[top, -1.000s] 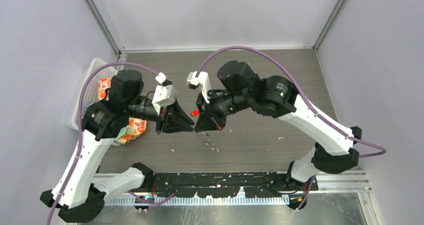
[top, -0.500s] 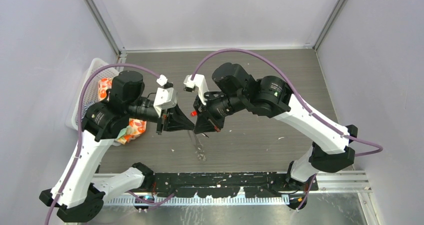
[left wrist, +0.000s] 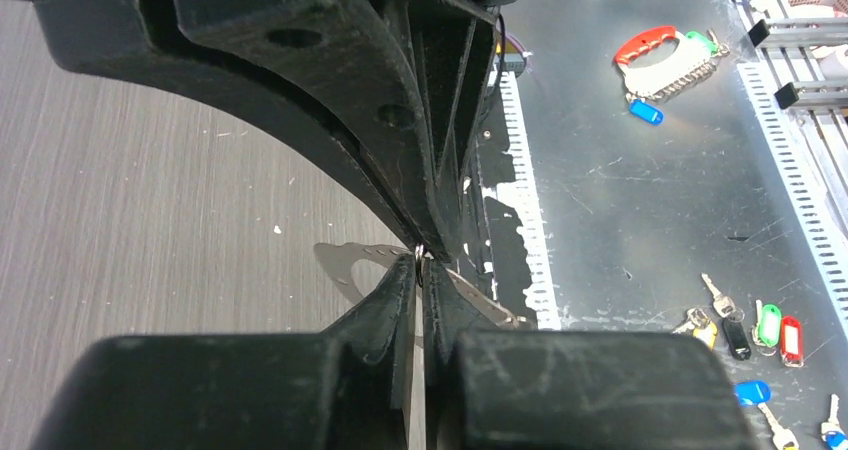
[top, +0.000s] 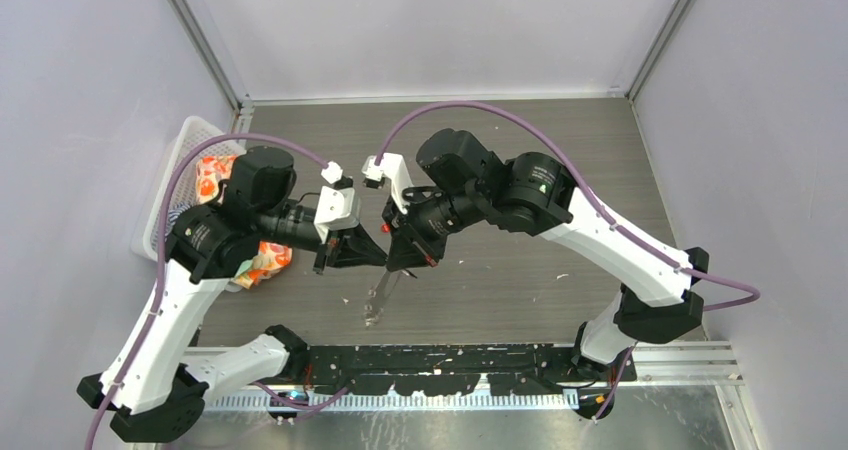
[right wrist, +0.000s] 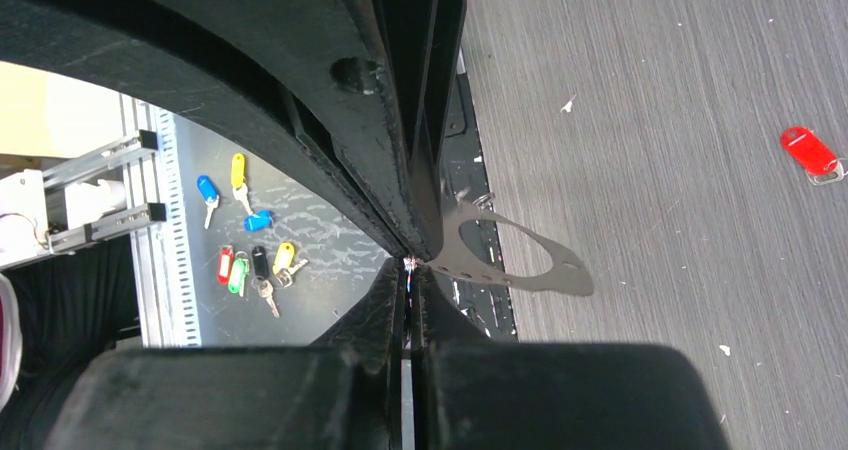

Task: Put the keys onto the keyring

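Keys (right wrist: pixel 808 153) on table (top: pixel 560 170); left gripper (left wrist: pixel 420 260), right gripper (right wrist: pixel 408 265) pinch keyring (top: pixel 376 298); basket (top: pixel 185 135) beside

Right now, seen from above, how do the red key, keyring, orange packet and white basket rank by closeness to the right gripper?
1. keyring: pinched in the right gripper, dangling toward the near edge.
2. red key: lying just beyond it, on the far side.
3. orange-patterned packet: off to the left.
4. white basket: at the far left edge.

Matt black plastic fingers (left wrist: pixel 300 80), faintly scuffed; a thin keyring (right wrist: pixel 520 276) of flat, bright metal; a key (right wrist: pixel 808 152) with a glossy red plastic head; a matt grey wood-grain surface (right wrist: pixel 650 90).
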`<action>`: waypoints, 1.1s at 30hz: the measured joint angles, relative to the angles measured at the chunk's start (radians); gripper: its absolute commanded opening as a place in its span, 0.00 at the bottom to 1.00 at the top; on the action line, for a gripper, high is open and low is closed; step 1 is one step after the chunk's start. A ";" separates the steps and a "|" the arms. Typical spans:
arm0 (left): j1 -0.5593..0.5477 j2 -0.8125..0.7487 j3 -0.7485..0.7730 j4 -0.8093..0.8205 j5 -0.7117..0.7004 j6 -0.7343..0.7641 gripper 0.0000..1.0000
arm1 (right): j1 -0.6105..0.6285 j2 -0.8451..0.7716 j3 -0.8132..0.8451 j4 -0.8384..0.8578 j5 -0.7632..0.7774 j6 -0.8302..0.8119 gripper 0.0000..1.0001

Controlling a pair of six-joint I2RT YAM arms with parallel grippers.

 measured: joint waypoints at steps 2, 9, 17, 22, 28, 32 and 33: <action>-0.001 0.005 0.002 -0.008 -0.004 0.008 0.01 | 0.002 0.005 0.004 -0.006 -0.001 0.000 0.01; -0.005 0.003 -0.001 -0.002 -0.010 -0.012 0.00 | 0.002 0.010 0.006 -0.010 -0.007 0.008 0.21; -0.007 -0.061 -0.078 0.126 0.031 -0.198 0.00 | -0.009 -0.119 -0.141 0.153 0.002 0.076 0.41; -0.008 -0.064 -0.085 0.219 0.071 -0.297 0.00 | -0.028 -0.280 -0.285 0.267 0.020 0.127 0.39; -0.008 -0.064 -0.085 0.287 0.102 -0.346 0.00 | -0.042 -0.425 -0.434 0.403 0.023 0.181 0.35; -0.008 -0.064 -0.085 0.303 0.109 -0.356 0.00 | -0.054 -0.448 -0.488 0.483 0.015 0.213 0.37; -0.008 -0.064 -0.085 0.306 0.111 -0.357 0.00 | -0.056 -0.448 -0.500 0.503 0.012 0.221 0.39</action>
